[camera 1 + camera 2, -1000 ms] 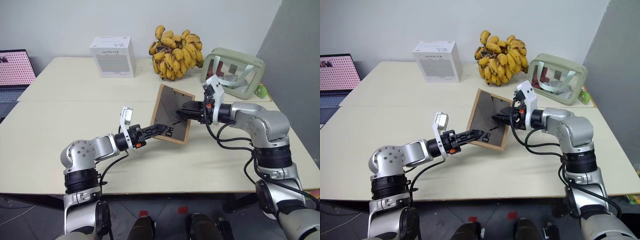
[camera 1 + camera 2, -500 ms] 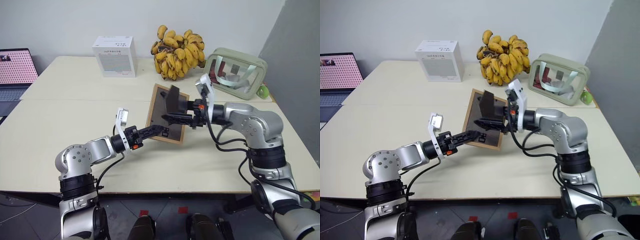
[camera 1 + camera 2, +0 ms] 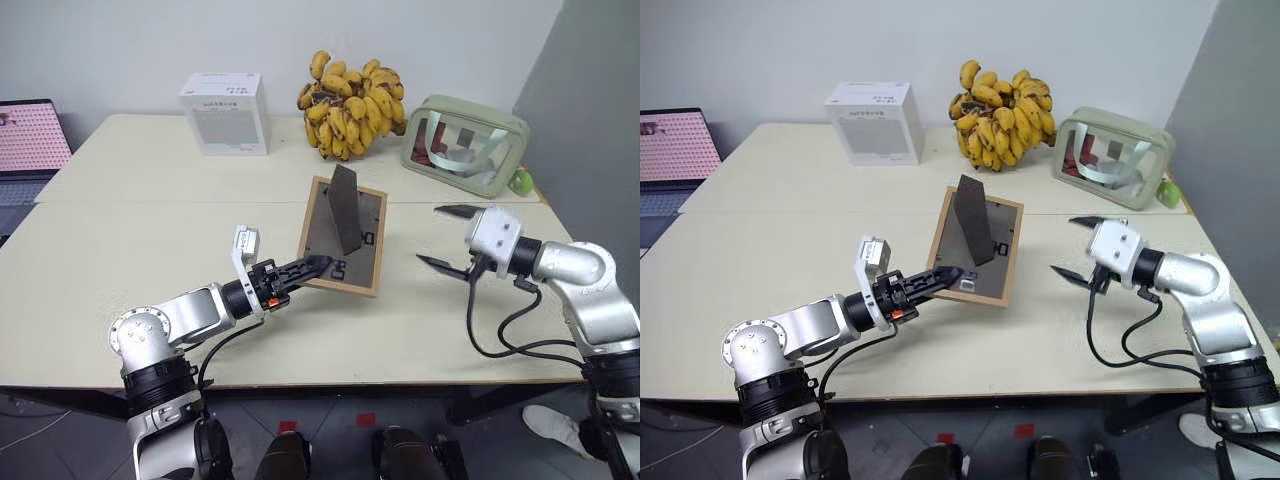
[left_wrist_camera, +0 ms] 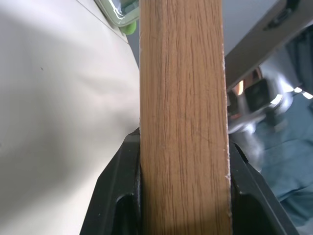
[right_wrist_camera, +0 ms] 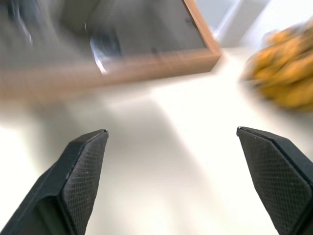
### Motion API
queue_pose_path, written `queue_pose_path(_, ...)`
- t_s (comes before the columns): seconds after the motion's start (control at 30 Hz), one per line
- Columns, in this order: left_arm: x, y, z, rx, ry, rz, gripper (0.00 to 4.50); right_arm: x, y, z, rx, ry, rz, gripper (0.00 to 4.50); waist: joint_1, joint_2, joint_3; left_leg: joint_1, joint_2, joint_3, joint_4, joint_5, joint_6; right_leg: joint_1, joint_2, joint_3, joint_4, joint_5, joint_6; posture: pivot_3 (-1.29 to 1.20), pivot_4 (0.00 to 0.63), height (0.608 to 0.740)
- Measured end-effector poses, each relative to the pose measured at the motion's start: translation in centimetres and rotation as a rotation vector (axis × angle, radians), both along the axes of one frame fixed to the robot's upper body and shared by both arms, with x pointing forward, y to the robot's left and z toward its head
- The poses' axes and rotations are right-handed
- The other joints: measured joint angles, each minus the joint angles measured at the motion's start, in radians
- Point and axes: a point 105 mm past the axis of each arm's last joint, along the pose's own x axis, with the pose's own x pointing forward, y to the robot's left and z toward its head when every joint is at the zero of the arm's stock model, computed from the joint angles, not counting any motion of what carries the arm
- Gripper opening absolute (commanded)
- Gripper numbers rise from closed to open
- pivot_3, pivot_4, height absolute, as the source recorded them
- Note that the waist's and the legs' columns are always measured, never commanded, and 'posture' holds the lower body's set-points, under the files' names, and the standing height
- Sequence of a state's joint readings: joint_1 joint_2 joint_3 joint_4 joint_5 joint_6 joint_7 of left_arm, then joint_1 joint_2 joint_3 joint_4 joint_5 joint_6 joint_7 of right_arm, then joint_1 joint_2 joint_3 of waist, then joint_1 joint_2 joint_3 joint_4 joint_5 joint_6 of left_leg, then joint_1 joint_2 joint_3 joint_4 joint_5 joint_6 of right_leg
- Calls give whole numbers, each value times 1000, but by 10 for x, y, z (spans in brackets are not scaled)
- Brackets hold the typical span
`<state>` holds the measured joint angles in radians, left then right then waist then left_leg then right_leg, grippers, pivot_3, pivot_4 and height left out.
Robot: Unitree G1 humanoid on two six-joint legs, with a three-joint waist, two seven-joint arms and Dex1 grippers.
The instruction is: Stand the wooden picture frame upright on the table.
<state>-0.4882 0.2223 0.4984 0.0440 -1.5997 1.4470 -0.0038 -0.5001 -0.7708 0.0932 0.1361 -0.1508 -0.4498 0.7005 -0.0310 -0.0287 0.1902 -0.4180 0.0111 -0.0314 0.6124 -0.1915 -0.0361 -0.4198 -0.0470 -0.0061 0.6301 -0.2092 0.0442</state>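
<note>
At centre-left of the table [image 3: 120, 230], the left gripper [image 3: 316, 266] is clamped on the lower edge of the wooden picture frame [image 3: 345, 236], held tilted with its dark back and raised easel stand [image 3: 344, 207] showing. Right gripper [image 3: 447, 238]: fingers spread wide, empty, well apart from the frame.

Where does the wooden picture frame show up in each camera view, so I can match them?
Left eye view: wooden picture frame at centre, held above the table.
Right eye view: centre, slightly left.
Left wrist view: its wood edge between the left gripper fingers.
Right wrist view: across the top.
Shared landmark: bananas.
</note>
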Motion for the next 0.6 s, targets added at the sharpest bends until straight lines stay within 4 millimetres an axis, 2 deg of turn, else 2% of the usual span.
queue_pose_path(0.03, -3, -5, 2, -24, 22, -11, 1294, 0, 3, 2, -79, -156, 36, 4438, -1, -1, 0, 1, 0, 2, 0, 0, -1, 0, 0, 2, 0, 1, -1, 0, 150, 740)
queue_pose_path(0.07, -5, -8, 3, -32, 36, -27, 1294, 0, 8, 3, -103, -240, 72, 4438, -3, -2, 1, 2, 0, 4, 0, 1, -2, 0, 0, 4, 0, 2, -1, 0, 150, 740)
queue_pose_path(0.1, -8, -14, 4, -36, 58, -44, 1294, -1, 19, 5, -121, -367, 139, 4438, -4, -2, 1, 3, 0, 6, 0, 2, -4, 0, 1, 6, 0, 2, -3, 0, 150, 740)
queue_pose_path(0.23, -11, -23, 4, -30, 71, -59, 1294, -2, 50, 7, -123, -548, 280, 4438, 3, -5, 3, 3, 0, 6, 0, 5, -7, 0, 3, 10, 0, 4, -7, 0, 150, 740)
queue_pose_path(0.33, -8, -23, 4, -36, 81, -32, 1294, -3, 62, 4, -148, -609, 357, 4438, 8, -6, 3, 3, -2, 6, 1, 7, -6, 0, 5, 14, 0, 5, -7, 0, 150, 740)
queue_pose_path(0.4, -8, -22, 2, -35, 91, -24, 1294, -4, 64, 2, -131, -614, 384, 4073, 13, -6, 3, 3, -3, 6, 2, 7, -5, 1, 6, 18, -1, 5, -7, 0, 150, 740)
queue_pose_path(0.43, -9, -22, 1, -38, 94, -23, 1294, -4, 65, 0, -130, -611, 394, 4057, 14, -7, 3, 2, -3, 6, 2, 7, -5, 1, 7, 19, -1, 5, -7, 0, 150, 740)
queue_pose_path(0.6, -15, -25, 1, -32, 86, -51, 1294, -4, 64, -6, -146, -609, 421, 2749, 14, -7, 3, 2, -2, 5, 1, 7, -5, 0, 8, 20, -1, 5, -7, 0, 150, 740)
